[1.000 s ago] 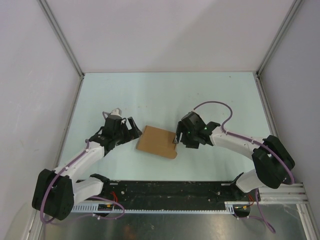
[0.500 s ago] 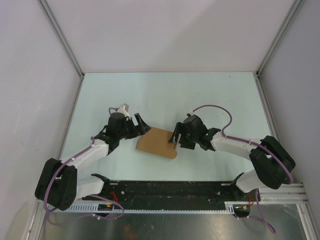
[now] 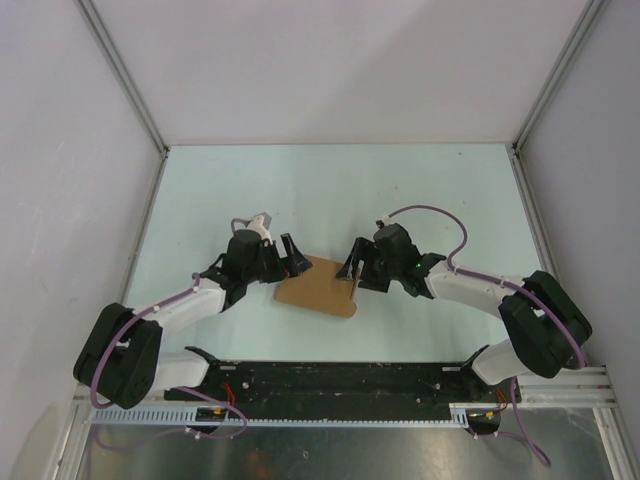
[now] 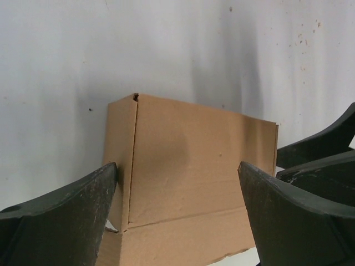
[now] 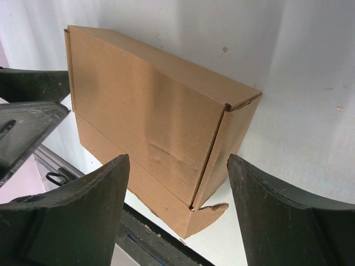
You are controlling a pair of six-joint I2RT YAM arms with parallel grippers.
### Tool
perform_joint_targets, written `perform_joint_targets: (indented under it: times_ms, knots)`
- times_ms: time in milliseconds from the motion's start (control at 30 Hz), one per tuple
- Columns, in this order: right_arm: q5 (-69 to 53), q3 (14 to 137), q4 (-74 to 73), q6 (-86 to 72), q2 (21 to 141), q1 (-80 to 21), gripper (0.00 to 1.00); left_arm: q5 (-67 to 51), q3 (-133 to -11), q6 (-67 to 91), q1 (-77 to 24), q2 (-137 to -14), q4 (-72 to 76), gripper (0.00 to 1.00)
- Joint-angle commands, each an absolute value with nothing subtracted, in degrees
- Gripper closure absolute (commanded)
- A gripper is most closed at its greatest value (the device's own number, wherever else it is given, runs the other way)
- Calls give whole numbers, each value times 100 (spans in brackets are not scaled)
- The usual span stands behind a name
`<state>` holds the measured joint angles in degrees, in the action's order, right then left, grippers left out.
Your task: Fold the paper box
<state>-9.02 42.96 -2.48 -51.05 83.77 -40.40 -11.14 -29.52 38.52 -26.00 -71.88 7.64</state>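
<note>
Operator: Risks from here, as you read them?

Observer: Squeeze trouble, mostly. The paper box (image 3: 318, 287) lies near the middle of the surface's (image 3: 330, 190) near edge and its front flap still sticks out. The left gripper (image 3: 287, 262) is at its left end and the right gripper (image 3: 352, 272) at its right end. If both press inward unevenly, I judge the light carton could swivel or skid toward the near edge rather than let its flap seat.

Operator: Anything loose on it?

Observer: Yes. In the right wrist view the corner seam gapes a little, and a small tab (image 5: 213, 208) curls out below the front lip. A finger brought in low could catch that tab and crumple it, or lever the lid open.

Operator: And the grippers themselves?

Observer: Both are spread wide and hold nothing. The left gripper's fingers (image 4: 61, 216) stand either side of the box's left end edge in its own view, one tip overlapping the narrow side panel. Whether it touches the cardboard I cannot tell. The right gripper's fingers (image 5: 72, 216) likewise frame the box's corner, with bare surface showing between the box and one finger.

Operator: So nothing clamped.

Observer: Nothing. A close at this width would take the box only at its ends, and I judge that could bow the panels.
</note>
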Motion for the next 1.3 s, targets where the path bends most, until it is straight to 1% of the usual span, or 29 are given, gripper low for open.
perform_joint_targets:
  times_ms: [0,233,533,833,1100,1267]
  knots:
    - [-1037,4263,-79,-4957,8323,-3964,23,-1020,-2795,3850,-2681,-7102,958,4]
    - [-1142,4263,-132,-4869,8358,-3929,23,-1186,-2716,3955,-2777,-6961,949,4]
    - [-1204,4263,-272,-4737,8341,-3850,24,-1213,-2294,4166,-2883,-6267,826,4]
    - [-1187,4263,-676,-4465,8086,-3525,24,-1090,-2101,4131,-2900,-5643,439,4]
    - [-1090,4263,-940,-4395,7858,-3524,24,-1142,-2153,4140,-2918,-5871,431,4]
    - [-949,4254,-1133,-4359,7682,-3524,23,-1160,-2083,4227,-2971,-5713,422,5]
